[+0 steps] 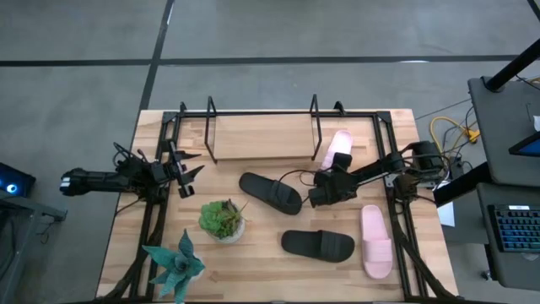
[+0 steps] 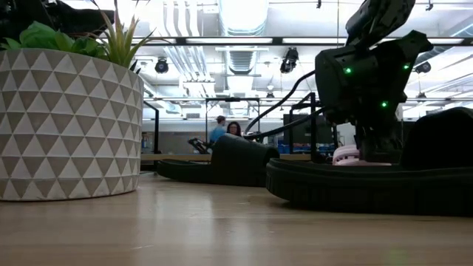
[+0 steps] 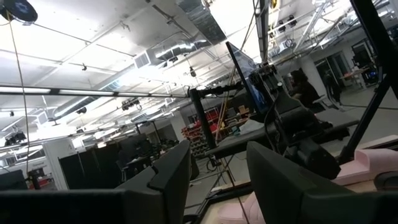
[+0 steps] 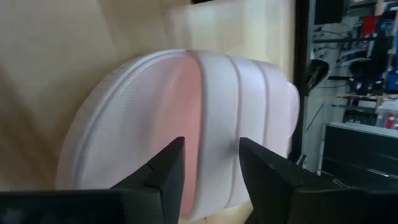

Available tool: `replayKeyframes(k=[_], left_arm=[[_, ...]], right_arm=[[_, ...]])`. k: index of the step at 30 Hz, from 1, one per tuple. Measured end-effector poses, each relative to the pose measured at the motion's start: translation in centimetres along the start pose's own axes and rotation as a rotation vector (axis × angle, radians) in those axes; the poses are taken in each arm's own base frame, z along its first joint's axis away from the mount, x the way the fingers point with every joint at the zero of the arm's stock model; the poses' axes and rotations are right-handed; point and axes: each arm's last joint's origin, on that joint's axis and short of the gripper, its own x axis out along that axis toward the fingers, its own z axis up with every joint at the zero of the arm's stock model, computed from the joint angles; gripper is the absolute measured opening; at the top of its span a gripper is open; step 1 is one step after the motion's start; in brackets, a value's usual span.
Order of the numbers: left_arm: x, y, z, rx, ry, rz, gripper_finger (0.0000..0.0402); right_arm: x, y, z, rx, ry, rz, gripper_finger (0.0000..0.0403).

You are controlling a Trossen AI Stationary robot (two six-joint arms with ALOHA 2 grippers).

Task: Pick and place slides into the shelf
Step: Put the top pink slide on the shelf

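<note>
One pale pink slide (image 1: 338,147) already lies at the shelf (image 1: 263,135) by its right loop. The right tool (image 1: 331,171) hangs just beside it, fingers parted, likely about to grasp it. The other three slides wait on the desk (image 1: 270,253), while the left tool (image 1: 184,173) idles open at the left edge.

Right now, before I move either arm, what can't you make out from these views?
- High view: the right gripper covers one end of the pink slide at the shelf; contact unclear.
- Right wrist view: the slide fills the frame; whether it rests inside the shelf is cut off.
- Low view: the planter and the near black slide block most of the table.
- Left wrist view: the left gripper sees mostly the room.
</note>
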Motion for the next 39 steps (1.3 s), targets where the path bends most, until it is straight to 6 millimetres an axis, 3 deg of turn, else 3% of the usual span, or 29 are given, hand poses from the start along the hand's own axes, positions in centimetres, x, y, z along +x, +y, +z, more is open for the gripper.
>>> replayKeyframes(k=[7,18,22,26,29,33,39], left_arm=[[0.0,0.0,0.0,0.001,0.004,-0.002,0.0144],[0.0,0.0,-0.1,0.001,0.006,-0.004,0.0144],[0.0,0.0,-0.1,0.001,0.006,-0.004,0.0144],[0.0,0.0,-0.1,0.001,0.006,-0.004,0.0144],[0.0,-0.1,-0.1,0.001,0.007,-0.004,0.0144],[0.0,0.0,-0.1,0.001,0.006,-0.004,0.0144],[0.0,0.0,-0.1,0.001,0.006,-0.004,0.0144]], right_arm=[[0.2,-0.1,-0.1,-0.003,-0.006,-0.032,0.0156],[1.6,-0.4,-0.3,0.085,0.012,-0.042,0.0125],[1.6,-0.5,-0.3,0.104,0.008,-0.054,0.0091],[1.6,-0.5,-0.3,0.115,0.006,-0.054,0.0027],[1.5,-0.5,-0.3,0.117,0.005,-0.054,0.0014],[0.9,-1.1,0.0,0.125,-0.002,-0.046,0.0011],[-1.6,-3.0,1.1,0.149,-0.002,0.025,0.0010]])
